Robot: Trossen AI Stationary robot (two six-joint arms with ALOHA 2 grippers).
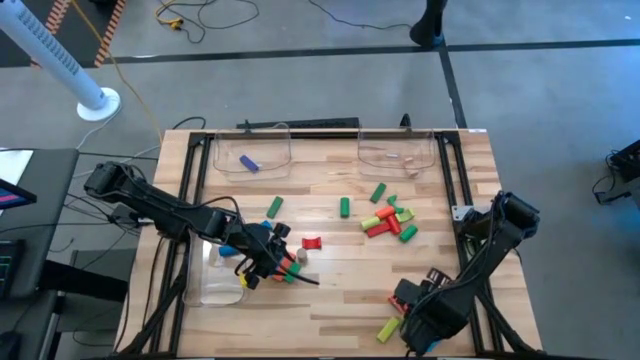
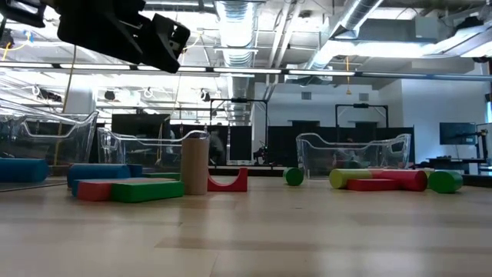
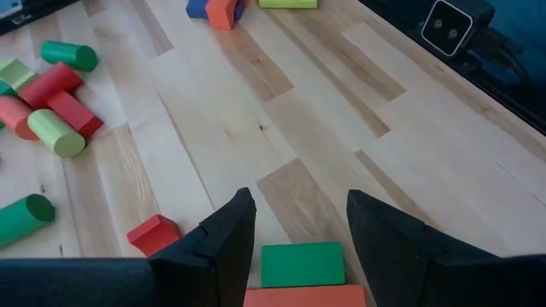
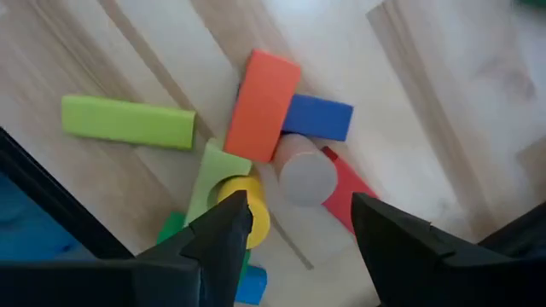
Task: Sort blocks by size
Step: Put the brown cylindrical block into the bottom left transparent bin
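Note:
Small coloured blocks lie on the wooden table in groups. My left gripper hangs open above one group at the table's left middle; a green block and an orange one lie below the gap between its fingers. In the low view this arm is well clear of the table top. My right gripper points down, open, over a pile near the front right: an orange bar, a blue block, a wood cylinder, a yellow cylinder. In the high view the right arm covers that pile.
Two clear bins stand at the far edge: one holds a purple block, the other wood pieces. A third bin sits under my left arm. Red, green and yellow blocks cluster right of centre; a red arch lies mid-table.

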